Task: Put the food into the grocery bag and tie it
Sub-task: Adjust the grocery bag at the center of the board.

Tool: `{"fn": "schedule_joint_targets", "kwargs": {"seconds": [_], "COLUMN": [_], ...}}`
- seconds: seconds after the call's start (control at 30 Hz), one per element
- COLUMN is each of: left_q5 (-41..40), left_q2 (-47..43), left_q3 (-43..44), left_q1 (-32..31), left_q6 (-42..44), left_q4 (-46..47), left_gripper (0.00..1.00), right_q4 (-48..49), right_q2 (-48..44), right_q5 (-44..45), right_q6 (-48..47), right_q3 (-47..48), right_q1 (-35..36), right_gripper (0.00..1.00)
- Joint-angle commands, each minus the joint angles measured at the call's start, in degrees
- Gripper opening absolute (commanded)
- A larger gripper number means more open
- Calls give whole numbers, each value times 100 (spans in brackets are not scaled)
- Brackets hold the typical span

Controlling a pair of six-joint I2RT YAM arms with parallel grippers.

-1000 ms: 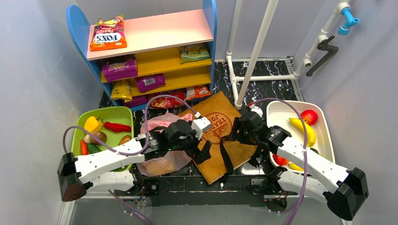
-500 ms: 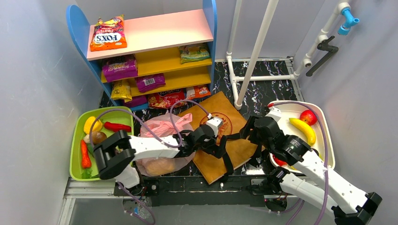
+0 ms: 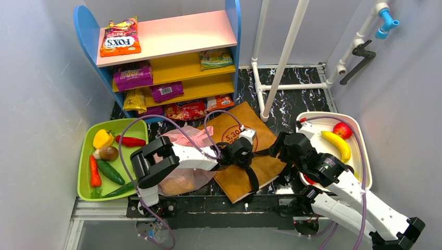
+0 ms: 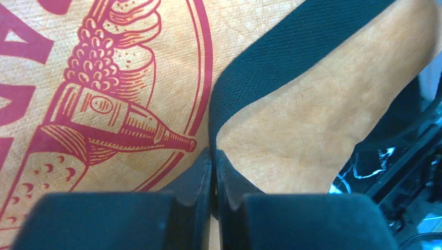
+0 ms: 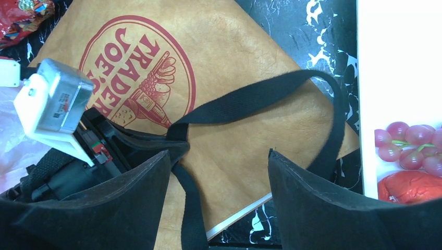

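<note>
The left tool (image 4: 213,156) has its two pads pressed together on the black strap (image 4: 292,57) of the brown Trader Joe's bag (image 5: 234,62), pinching it right beside the red printed emblem. That bag lies flat on the black marbled bench (image 3: 297,99). The right tool (image 5: 219,153) hangs over the same bag with its pads spread wide and nothing between them, and a loop of the strap lies below.

The pink grocery bag (image 3: 180,136) sits crumpled to the left of the brown one, partly under the left arm, with something orange-tan showing through its near end. Peppers, a cucumber and other vegetables lie in the green tray (image 3: 83,172) on the left. A banana (image 3: 336,144), an apple (image 3: 343,129) and grapes (image 5: 409,143) sit in the white tray (image 3: 365,156) on the right. Snack packets (image 3: 133,75) rest on the shelf behind.
</note>
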Motion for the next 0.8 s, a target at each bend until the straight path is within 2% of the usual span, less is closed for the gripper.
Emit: {"fn": "schedule_joint_targets", "kwargs": {"seconds": [0.0, 0.17, 0.3, 0.47, 0.63, 0.77], "left_q5": [-262, -581, -1068, -1582, -1931, -2119], "left_q2": [-48, -688, -1632, -2406, -2886, -3114], "left_q3": [243, 632, 1077, 1554, 1915, 2210], "left_q1": [-20, -20, -20, -14, -7, -3], "left_q6": [111, 509, 857, 1295, 1742, 2062], "left_q4": [-458, -1498, -2201, -2770, -3003, -3143], "left_gripper": [0, 0, 0, 0, 0, 0], "right_q4": [117, -34, 361, 847, 1096, 1461], "right_q2": [-90, -453, -1145, -1539, -1291, -1146], "right_q5": [66, 314, 99, -666, -1347, -2329], "right_q6": [-53, -521, -1171, -1480, -1687, -2255], "right_q3": [-1, 196, 188, 109, 183, 206], "right_q1": [-11, -11, -15, -12, -15, -12], "right_gripper": [75, 74, 74, 73, 73, 73]}}
